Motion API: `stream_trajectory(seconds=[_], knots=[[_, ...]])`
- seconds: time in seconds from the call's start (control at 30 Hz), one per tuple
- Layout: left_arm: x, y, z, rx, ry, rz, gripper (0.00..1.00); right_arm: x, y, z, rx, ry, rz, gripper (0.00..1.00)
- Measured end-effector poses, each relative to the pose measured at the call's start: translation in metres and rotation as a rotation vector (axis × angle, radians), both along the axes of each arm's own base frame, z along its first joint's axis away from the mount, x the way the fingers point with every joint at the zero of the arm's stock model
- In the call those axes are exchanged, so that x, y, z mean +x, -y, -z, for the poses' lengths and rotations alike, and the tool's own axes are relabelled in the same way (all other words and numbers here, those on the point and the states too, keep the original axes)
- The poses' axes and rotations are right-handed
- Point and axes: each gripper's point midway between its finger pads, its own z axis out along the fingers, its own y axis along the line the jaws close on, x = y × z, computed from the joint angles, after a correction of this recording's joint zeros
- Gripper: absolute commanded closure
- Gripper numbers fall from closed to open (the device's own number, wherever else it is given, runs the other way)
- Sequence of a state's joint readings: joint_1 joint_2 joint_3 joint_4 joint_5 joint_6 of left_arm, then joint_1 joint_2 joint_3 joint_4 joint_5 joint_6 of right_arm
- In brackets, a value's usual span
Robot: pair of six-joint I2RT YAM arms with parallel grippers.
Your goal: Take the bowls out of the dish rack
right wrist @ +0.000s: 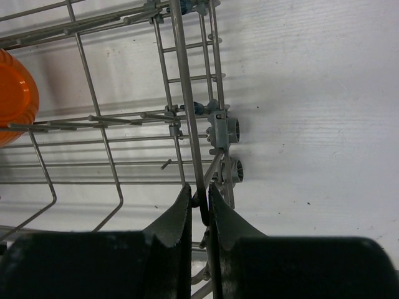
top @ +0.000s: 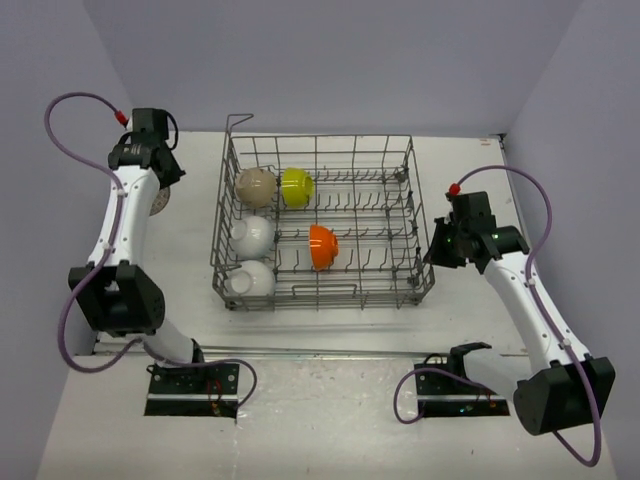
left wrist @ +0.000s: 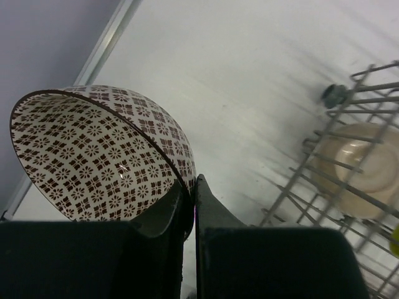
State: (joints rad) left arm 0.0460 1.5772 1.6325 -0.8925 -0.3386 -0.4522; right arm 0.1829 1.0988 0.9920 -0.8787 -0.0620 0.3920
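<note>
Left of the dish rack, just off its far-left corner, left gripper is pinching the rim of a brown-and-white patterned bowl. Jaws are sitting nearly together, with only the bowl wall between them. Bowl is hanging tilted outside the rack, over the table, inside facing the wrist camera. It's not touching the table.

At the rack's right wall, right gripper is clamping the top rim wire, fingers almost fully closed on it, just beside 2 grey rollers.

Rack is sitting mid-table between the 2 arms. 5 bowls are sitting inside it:
- beige bowl and yellow-green bowl, side by side in the rack's far-left part
- middle white bowl, along the left wall
- near-corner white bowl, at the rack's near-left corner
- orange bowl, standing on edge near the rack's middle
</note>
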Motion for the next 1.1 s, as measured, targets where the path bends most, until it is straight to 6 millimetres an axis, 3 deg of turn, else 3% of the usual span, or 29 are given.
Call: stream_trajectory(seconds=[0.13,0.23,0.33,0.63,0.93,1.1], knots=[[0.014,-0.023,0.061,-0.041,-0.168,-0.048,1.00,-0.004,-0.002,0.000,0.010,-0.006,-0.012,1.00],[0.021,-0.024,0.101,-0.068,-0.272,-0.046,1.00,-0.005,-0.003,0.000,0.014,-0.009,-0.015,1.00],[0.023,-0.021,0.127,-0.089,-0.342,-0.038,1.00,-0.006,-0.004,0.000,0.019,-0.012,-0.021,1.00],[0.028,-0.023,0.146,-0.091,-0.390,-0.044,1.00,-0.011,-0.006,0.000,0.034,-0.008,-0.031,1.00],[0.027,-0.038,0.176,-0.090,-0.460,-0.087,1.00,-0.012,-0.006,0.000,0.034,-0.001,-0.031,1.00],[0.030,-0.046,0.179,-0.088,-0.461,-0.107,1.00,-0.012,-0.005,0.001,0.028,-0.002,-0.021,1.00]])
